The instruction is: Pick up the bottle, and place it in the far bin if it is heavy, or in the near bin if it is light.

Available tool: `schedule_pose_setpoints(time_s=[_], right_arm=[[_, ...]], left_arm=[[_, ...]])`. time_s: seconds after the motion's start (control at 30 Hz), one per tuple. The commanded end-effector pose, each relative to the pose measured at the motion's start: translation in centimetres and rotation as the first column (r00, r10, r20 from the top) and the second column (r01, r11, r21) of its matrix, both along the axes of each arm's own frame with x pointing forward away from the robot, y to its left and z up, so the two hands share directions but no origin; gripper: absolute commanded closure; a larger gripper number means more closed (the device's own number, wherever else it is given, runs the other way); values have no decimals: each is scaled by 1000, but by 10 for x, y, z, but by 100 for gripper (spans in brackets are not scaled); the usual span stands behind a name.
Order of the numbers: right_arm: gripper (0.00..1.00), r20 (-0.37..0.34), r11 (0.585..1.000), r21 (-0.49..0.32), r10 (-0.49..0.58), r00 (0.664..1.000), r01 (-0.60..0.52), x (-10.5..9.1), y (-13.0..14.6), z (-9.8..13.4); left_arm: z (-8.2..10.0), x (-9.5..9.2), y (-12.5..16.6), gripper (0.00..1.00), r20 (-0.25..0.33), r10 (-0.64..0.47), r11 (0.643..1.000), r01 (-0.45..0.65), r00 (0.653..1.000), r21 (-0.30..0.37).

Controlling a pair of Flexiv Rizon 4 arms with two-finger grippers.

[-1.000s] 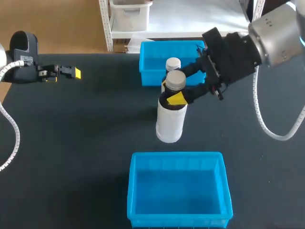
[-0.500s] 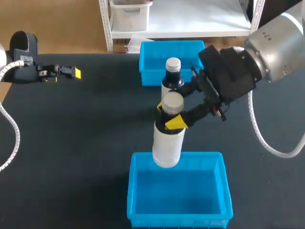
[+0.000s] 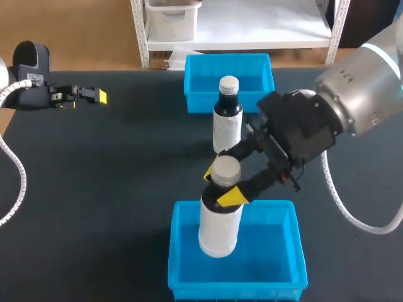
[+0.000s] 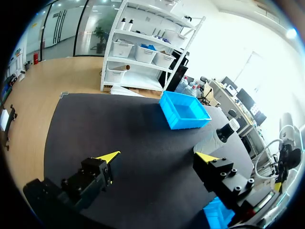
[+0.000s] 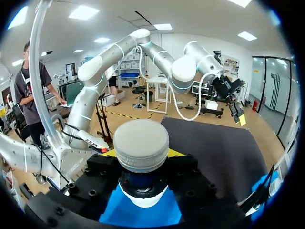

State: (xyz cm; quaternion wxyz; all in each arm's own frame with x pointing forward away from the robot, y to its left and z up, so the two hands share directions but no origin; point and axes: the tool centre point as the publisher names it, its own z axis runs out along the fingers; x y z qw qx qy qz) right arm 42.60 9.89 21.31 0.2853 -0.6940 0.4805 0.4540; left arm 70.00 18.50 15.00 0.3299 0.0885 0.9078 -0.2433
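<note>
We have the near bin [image 3: 300, 251] at the table's [image 3: 107, 189] front middle, the far bin [image 3: 242, 69] behind it at the back edge, and a second bottle [image 3: 227, 116] upright just before the far bin. Our right gripper [image 3: 221, 184] holds the bottle [image 3: 218, 226] over the near bin's far side; our left gripper [image 3: 97, 95] sits far left.

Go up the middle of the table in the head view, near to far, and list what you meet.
near bin → dark bottle → far bin. The white bottle, held in the right gripper, overlaps the near bin, so it is left out of the order.
</note>
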Motion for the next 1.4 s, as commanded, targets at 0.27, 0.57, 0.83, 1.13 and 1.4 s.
schedule_pose_setpoints(time_s=[0.27, 0.57, 0.83, 1.13, 1.4], right_arm=[[100, -4, 999, -1, 42, 999, -42, 1, 14, -32], [100, 7, 999, -20, 46, 999, -46, 2, 16, -51], [100, 7, 998, -39, 43, 999, -43, 5, 16, -62], [100, 2, 998, -47, 39, 999, -38, 10, 16, -70], [87, -13, 998, -53, 41, 999, -41, 12, 15, -75]], left_arm=[[0, 0, 0, 0, 0, 0, 1000, 0, 1000, 0], [0, 0, 0, 0, 0, 0, 1000, 0, 1000, 0], [0, 0, 0, 0, 0, 0, 1000, 0, 1000, 0], [0, 0, 0, 0, 0, 0, 1000, 0, 1000, 0], [0, 0, 0, 0, 0, 0, 1000, 0, 1000, 0]])
